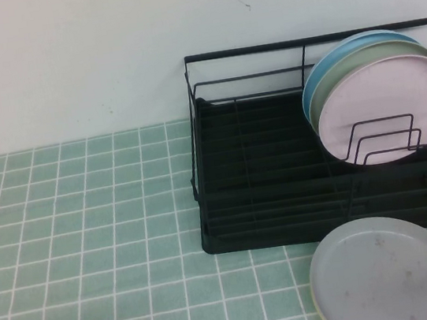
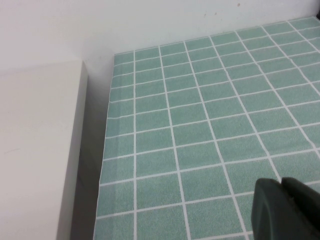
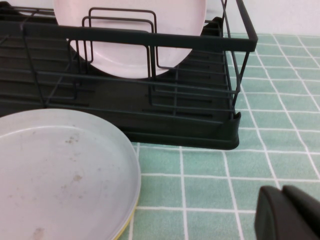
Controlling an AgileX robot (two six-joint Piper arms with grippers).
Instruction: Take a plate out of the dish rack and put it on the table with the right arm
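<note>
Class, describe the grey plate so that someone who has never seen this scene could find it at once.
Find the black wire dish rack on the green tiled table. Just in front of its right end, the plate lies flat on a yellow one. Unlike the pink plate and others standing upright in the rack, it is pale grey with dark specks.

The table [image 1: 91, 249] carries the dish rack [image 1: 282, 198] and plates [image 1: 389, 274].

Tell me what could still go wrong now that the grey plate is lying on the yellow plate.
The plate lies flat on a yellow one close in front of the dish rack, near the table's front edge, so a nudge might push it off. The right pincer sits shut beside it; a careless pullback could clip its rim. The left pincer is shut far off, likely harmless.
</note>
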